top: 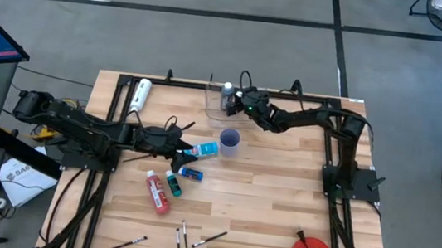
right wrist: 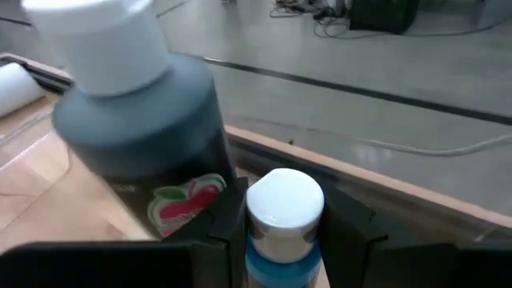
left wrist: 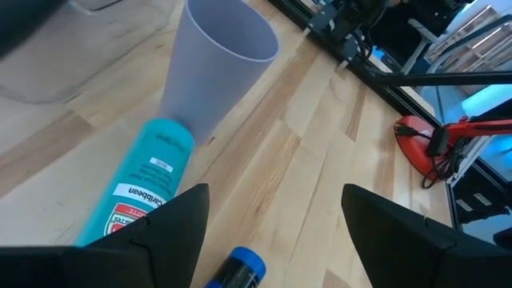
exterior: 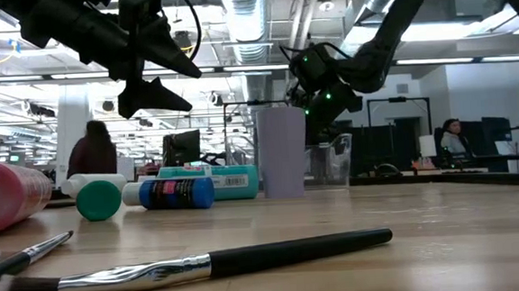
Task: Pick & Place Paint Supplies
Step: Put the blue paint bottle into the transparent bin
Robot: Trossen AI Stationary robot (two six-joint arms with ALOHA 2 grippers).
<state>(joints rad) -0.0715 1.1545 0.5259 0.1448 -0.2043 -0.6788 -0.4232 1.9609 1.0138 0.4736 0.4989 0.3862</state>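
Right gripper [right wrist: 284,232] clamped on white-capped blue bottle [right wrist: 282,210] over clear tub [top: 217,100] at counter's [top: 280,189] far edge, label hidden, black bottle [right wrist: 144,136] alongside, left gripper [left wrist: 272,216] partly open, empty, above teal bottle [left wrist: 140,188] beside cup [left wrist: 216,68].

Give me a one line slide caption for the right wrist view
Right gripper clamps a small white-capped blue paint bottle beside a white-capped black paint bottle.

Teal paint bottle [left wrist: 140,192]: label word "Caribbean" read in left wrist view, dark on white; red logo patch below it, wording too small to be read. Barcode seen on same bottle's label in low view, digits unreadable. Black bottle [right wrist: 152,152]: red-green emblem on label, no letters made out.
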